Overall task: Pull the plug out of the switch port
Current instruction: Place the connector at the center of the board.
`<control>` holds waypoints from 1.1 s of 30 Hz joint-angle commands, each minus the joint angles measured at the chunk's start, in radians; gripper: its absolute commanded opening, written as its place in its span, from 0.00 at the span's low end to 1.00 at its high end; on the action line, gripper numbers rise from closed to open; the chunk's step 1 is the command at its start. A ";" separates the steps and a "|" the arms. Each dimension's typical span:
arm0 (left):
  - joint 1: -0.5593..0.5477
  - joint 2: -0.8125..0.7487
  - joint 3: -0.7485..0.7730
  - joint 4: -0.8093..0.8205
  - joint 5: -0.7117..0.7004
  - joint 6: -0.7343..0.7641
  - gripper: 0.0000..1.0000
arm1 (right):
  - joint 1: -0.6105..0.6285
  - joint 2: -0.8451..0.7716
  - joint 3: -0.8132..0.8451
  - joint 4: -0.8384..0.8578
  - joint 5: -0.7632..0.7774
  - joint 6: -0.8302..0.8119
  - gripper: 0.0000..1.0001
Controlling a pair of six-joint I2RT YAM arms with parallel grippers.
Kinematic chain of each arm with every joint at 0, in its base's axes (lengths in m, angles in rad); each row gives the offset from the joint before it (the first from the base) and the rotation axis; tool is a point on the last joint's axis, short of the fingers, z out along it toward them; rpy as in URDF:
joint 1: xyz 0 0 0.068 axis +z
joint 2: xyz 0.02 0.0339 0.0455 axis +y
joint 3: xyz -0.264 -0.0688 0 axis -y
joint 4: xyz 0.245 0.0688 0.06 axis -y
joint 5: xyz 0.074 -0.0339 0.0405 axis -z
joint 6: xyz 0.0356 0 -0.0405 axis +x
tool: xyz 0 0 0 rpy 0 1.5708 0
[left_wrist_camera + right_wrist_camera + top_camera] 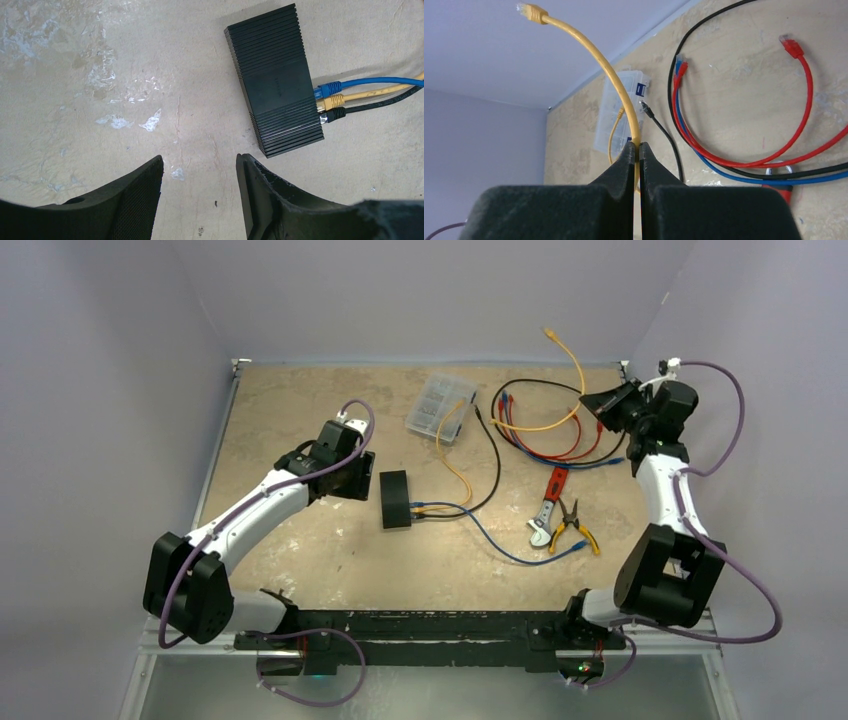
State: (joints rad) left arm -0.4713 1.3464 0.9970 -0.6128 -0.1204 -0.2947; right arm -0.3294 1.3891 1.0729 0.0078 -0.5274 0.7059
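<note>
The switch (396, 499) is a flat black box on the table; it also shows in the left wrist view (275, 80). Three plugs sit in its sockets: blue (327, 90), yellow (331, 101) and black (335, 114). Their cables (440, 507) lead off to the right. My left gripper (366, 483) hovers just left of the switch, open and empty (200, 165). My right gripper (606, 406) is raised at the far right. It is shut on a yellow cable (638, 145), whose free plug (531, 11) sticks up in the air.
A clear compartment case (437, 408) lies at the back centre. Loose red, blue and black cables (545, 435) coil right of it. A red-handled wrench (548, 508) and yellow-handled pliers (575, 525) lie right of the switch. Walls close in the back and sides.
</note>
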 commanded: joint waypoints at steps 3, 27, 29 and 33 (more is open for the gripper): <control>0.005 0.008 0.025 0.008 -0.022 0.005 0.55 | -0.006 0.076 0.032 0.154 -0.042 0.093 0.00; 0.005 0.021 0.027 0.003 -0.037 0.003 0.55 | -0.007 0.278 0.094 0.392 0.110 0.319 0.00; 0.005 0.020 0.028 0.001 -0.039 0.003 0.55 | -0.009 0.278 0.074 0.389 0.140 0.318 0.00; 0.005 0.018 0.028 0.001 -0.040 0.003 0.55 | -0.017 0.291 0.036 0.393 0.152 0.312 0.00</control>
State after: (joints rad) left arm -0.4713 1.3647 0.9970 -0.6178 -0.1452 -0.2947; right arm -0.3355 1.6894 1.1202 0.3420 -0.4198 1.0096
